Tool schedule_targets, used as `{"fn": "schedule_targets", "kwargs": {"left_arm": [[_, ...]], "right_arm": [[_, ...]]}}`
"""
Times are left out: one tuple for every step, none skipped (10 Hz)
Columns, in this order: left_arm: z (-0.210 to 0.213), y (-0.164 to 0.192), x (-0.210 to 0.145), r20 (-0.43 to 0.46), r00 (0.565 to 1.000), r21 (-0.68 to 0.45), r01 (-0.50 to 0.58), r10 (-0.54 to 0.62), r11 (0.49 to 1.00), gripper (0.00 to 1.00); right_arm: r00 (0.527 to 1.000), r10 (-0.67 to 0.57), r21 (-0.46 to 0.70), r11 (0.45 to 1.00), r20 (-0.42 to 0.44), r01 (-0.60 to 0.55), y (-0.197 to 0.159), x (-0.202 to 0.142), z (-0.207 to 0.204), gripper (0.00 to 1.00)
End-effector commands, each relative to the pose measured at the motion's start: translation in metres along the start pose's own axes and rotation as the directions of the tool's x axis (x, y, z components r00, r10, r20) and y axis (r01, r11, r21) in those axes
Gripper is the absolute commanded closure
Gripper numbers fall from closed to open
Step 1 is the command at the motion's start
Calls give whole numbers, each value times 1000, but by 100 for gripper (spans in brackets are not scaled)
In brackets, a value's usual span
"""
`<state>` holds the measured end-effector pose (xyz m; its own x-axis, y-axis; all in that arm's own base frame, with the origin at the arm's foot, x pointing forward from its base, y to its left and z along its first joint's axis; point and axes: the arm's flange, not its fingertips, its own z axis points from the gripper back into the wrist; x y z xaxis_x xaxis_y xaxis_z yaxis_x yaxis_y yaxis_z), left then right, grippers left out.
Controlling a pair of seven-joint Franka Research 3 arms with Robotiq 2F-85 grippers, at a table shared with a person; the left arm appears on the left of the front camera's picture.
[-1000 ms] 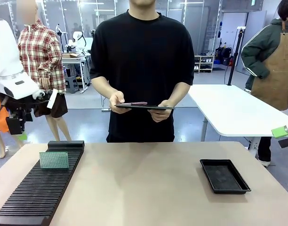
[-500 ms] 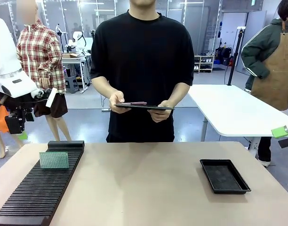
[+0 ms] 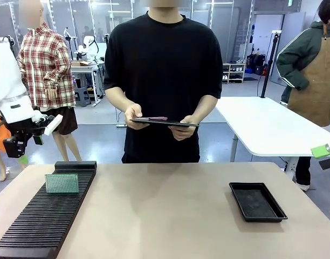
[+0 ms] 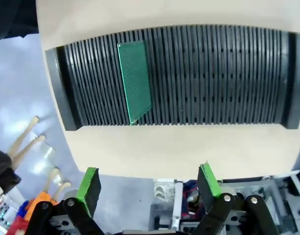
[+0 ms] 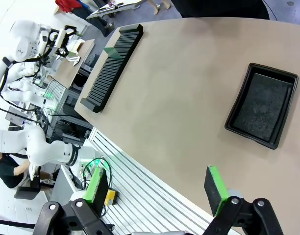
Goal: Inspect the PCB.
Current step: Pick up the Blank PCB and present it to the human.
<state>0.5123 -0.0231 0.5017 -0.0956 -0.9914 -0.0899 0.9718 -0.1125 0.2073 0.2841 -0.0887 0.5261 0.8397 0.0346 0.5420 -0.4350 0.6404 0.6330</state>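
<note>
The PCB [image 3: 61, 183] is a thin green board standing upright in a slot near the far end of the black slotted rack [image 3: 41, 221]. In the left wrist view the PCB [image 4: 135, 81] lies ahead of my left gripper [image 4: 148, 171], which hangs open beyond the table's edge, well apart from the board. From the front, my left gripper [image 3: 19, 154] is off the table's left side, above rack height. My right gripper [image 5: 156, 175] is open and holds nothing. It hovers off the table's right edge [image 3: 324, 156]. Far off in the right wrist view, the PCB [image 5: 112, 53] stands in the rack [image 5: 108, 73].
A black tray [image 3: 258, 201] sits at the table's right, seen too in the right wrist view [image 5: 262, 105]. A person in black stands at the far side holding a dark clipboard [image 3: 165, 122] in both hands. The rack [image 4: 213, 73] runs along the left edge.
My left arm has moved down a little and its wrist has turned. The PCB, the tray, the person and my right gripper have stayed put.
</note>
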Motion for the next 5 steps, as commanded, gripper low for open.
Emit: {"fn": "schedule_targets", "kwargs": {"left_arm": [[-23, 37, -10, 64, 998, -81, 15, -10, 997, 0], [-38, 44, -10, 76, 997, -118, 26, -17, 993, 0], [-55, 54, -9, 62, 998, -164, 1, 10, 986, 0], [-71, 64, -11, 84, 996, -210, -14, 32, 978, 0], [-85, 70, -13, 77, 996, -235, -21, 40, 972, 0]], "right_arm": [[1000, 13, 15, 1000, 9, -13, 0, 0, 0, 0], [1000, 13, 15, 1000, 9, -13, 0, 0, 0, 0], [1000, 13, 15, 1000, 9, -13, 0, 0, 0, 0], [1000, 13, 15, 1000, 9, -13, 0, 0, 0, 0], [1000, 13, 15, 1000, 9, -13, 0, 0, 0, 0]]}}
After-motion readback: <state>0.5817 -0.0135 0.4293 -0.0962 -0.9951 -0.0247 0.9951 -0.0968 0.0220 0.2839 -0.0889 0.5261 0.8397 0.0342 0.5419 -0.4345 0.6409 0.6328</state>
